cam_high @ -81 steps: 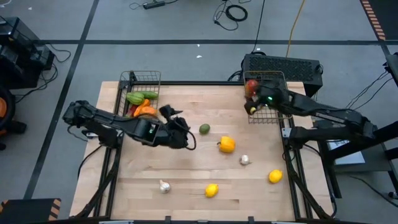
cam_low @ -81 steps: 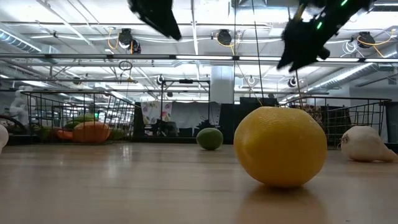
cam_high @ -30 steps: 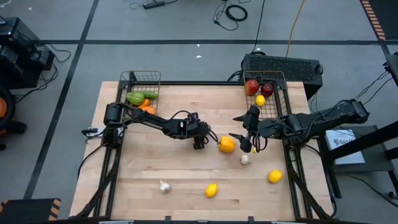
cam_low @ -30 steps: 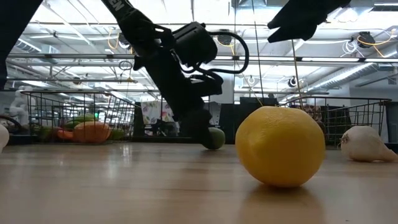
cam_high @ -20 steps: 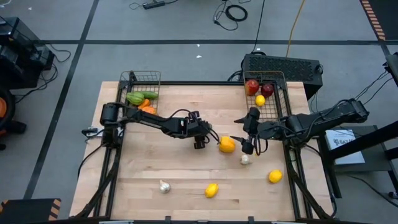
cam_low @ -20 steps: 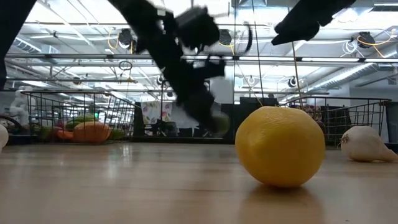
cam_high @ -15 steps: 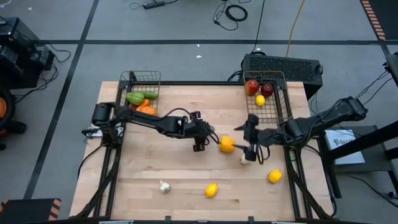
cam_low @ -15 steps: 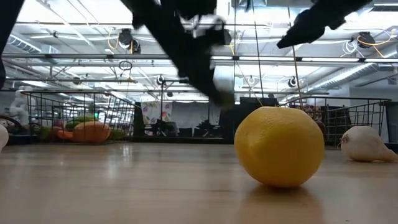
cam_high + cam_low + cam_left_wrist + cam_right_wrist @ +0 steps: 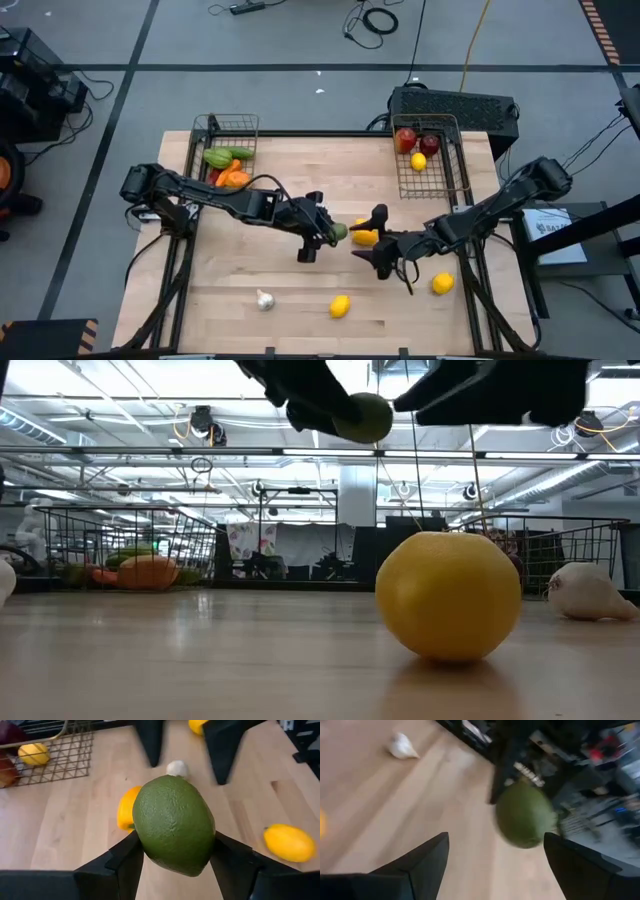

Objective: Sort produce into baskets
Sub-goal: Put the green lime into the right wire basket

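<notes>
My left gripper is over the table's middle, shut on a green avocado, which also shows in the high view and the low view. My right gripper is open and empty just to the avocado's right, its fingers spread and pointing toward it. A yellow pepper lies on the table between the two grippers, partly hidden. The left basket holds green and orange vegetables. The right basket holds two red apples and a lemon. My left gripper pinches the avocado between its two fingers, one on each of two opposite sides. The fingers come from the table's left, slanting down. The avocado is lifted clear, high above the table top in the low view.
On the table lie a lemon and a garlic near the front edge, another lemon at the right, and a garlic beside the right gripper. A black box stands behind the right basket.
My left gripper has risen with the avocado, lifting it off the table, and has gone toward the near edge and a little right. My right gripper has gone toward the table's left and near edge, ending close beside the avocado.
</notes>
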Robot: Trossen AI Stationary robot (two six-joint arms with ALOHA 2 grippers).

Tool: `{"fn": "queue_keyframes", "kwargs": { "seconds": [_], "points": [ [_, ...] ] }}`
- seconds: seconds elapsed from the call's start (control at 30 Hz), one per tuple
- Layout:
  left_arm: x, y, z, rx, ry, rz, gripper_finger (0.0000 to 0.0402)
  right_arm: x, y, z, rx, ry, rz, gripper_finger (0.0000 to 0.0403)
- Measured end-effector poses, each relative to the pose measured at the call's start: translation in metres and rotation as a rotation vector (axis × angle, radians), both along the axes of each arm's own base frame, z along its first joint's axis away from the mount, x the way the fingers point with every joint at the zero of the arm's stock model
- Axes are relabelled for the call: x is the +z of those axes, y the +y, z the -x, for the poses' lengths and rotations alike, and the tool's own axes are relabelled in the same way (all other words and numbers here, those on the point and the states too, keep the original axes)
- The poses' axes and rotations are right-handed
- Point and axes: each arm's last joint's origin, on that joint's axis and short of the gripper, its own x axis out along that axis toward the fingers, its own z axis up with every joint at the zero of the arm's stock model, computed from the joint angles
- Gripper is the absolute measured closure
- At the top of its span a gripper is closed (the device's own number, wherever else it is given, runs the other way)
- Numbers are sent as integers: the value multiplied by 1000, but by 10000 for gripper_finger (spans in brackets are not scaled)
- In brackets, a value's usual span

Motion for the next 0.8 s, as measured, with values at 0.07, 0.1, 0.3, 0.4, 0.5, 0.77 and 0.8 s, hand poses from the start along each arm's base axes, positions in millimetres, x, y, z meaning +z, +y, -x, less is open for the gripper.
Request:
{"fn": "queue_keyframes", "kwargs": {
  "seconds": [0.07,0.1,0.3,0.4,0.5,0.77,0.8],
  "points": [
    [1,-4,1,-12,-6,1,190,-2,1,-3,-5,-10,78,87],
    [1,-6,1,-17,-7,1,190,-2,2,-5,-11,-27,103,87],
    [2,-12,1,-32,-19,3,190,-9,7,-17,19,-50,222,87],
    [3,-12,1,-32,-26,5,190,-12,9,-23,25,-79,266,88],
    [3,-12,1,-32,-24,4,190,-13,11,-26,29,-96,294,89],
    [3,-12,1,-33,-24,4,190,-10,10,-27,26,-128,299,90],
    [3,-12,1,-33,-24,4,190,-10,10,-27,24,-127,299,90]
  ]
}}
